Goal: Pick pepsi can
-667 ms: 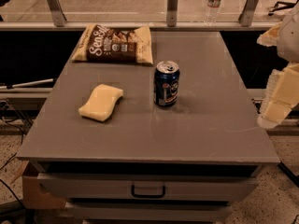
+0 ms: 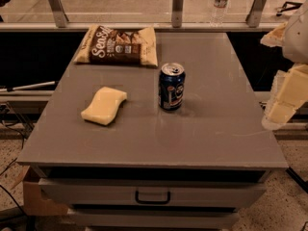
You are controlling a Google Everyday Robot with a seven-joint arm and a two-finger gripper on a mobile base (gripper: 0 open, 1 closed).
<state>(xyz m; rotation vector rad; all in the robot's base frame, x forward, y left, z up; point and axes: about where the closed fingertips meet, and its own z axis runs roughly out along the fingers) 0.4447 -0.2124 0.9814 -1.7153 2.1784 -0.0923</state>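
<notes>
Gripper (image 2: 286, 100), whether spread or closed I cannot tell, hangs by the table's (image 2: 216, 134) right edge, well apart from the upright can (image 2: 172, 86).

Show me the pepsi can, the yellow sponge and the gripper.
pepsi can (image 2: 172, 91): camera view, blue side wall.
yellow sponge (image 2: 104, 106): camera view, top face.
gripper (image 2: 278, 114): camera view, far right, its lower end.

It looks like a lab or office: gray table (image 2: 216, 129) with a drawer (image 2: 152, 194), cables (image 2: 10, 163) on speckled floor (image 2: 294, 203) left of it. The gripper (image 2: 283, 107) hangs right of the table.
</notes>
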